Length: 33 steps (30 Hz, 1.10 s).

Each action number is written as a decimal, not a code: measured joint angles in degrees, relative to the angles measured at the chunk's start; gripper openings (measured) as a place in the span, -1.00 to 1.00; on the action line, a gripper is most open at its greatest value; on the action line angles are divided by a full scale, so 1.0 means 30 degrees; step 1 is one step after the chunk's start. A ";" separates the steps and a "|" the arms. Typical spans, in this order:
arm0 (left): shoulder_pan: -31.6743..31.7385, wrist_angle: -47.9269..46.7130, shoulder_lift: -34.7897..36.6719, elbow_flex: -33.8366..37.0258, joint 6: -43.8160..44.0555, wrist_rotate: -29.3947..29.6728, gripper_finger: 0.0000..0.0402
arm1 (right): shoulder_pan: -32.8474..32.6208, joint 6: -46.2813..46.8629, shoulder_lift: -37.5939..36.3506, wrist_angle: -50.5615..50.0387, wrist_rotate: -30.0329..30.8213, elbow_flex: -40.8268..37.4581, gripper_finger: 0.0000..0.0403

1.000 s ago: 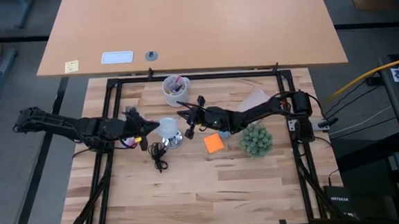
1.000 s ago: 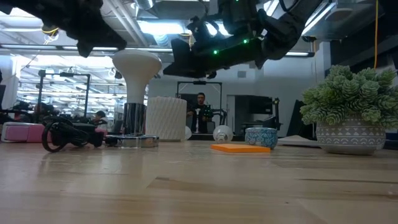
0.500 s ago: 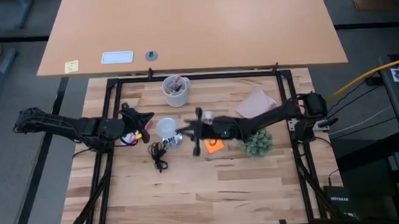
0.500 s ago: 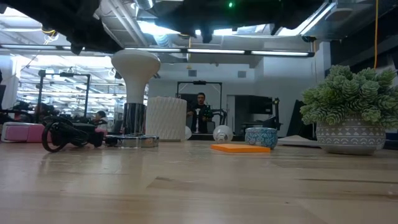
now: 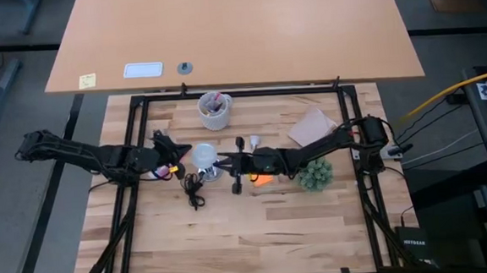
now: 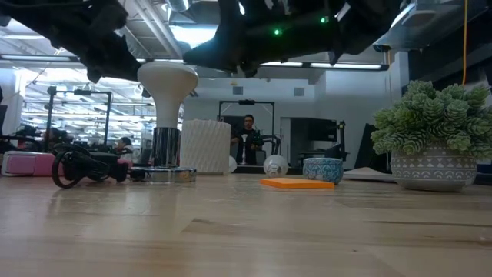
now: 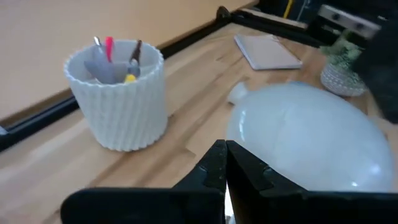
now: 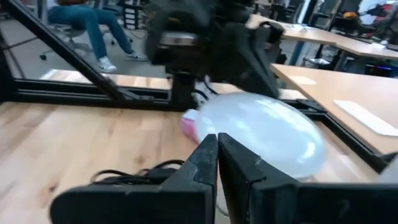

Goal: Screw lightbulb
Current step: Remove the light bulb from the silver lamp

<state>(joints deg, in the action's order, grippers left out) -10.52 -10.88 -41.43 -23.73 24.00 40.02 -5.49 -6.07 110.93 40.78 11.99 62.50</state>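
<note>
White lightbulb point(image 6: 167, 81) upright in socket point(image 6: 166, 158), no readable writing.

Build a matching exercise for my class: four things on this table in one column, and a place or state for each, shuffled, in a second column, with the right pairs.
Things
1. lightbulb
2. pen cup
3. orange sticky note
4. left gripper

Places or states
A. lying flat on the table
B. at the table's far edge
C. standing upright in the silver socket
D. shut, just beside the bulb's dome

Pairs: 1-C, 2-B, 3-A, 4-D
</note>
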 joint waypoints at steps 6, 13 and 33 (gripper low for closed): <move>0.0017 0.0544 -0.0640 0.0000 0.0345 -0.0655 -1.00 | 0.0617 0.0133 -0.0022 -0.0400 -0.0065 0.0007 -0.91; 0.0044 0.0366 -0.0671 -0.0007 0.1387 -0.0993 -1.00 | 0.1275 0.0457 -0.0073 -0.0420 -0.0300 0.0007 -0.91; -0.2331 0.0503 -0.0729 0.0007 0.3445 -0.2734 -1.00 | 0.2787 0.0340 -0.0023 -0.0148 0.0707 -0.0015 -0.91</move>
<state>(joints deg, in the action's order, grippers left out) -17.52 -9.37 -43.62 -23.70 34.34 31.82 2.87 -5.05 110.87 40.34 14.11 62.46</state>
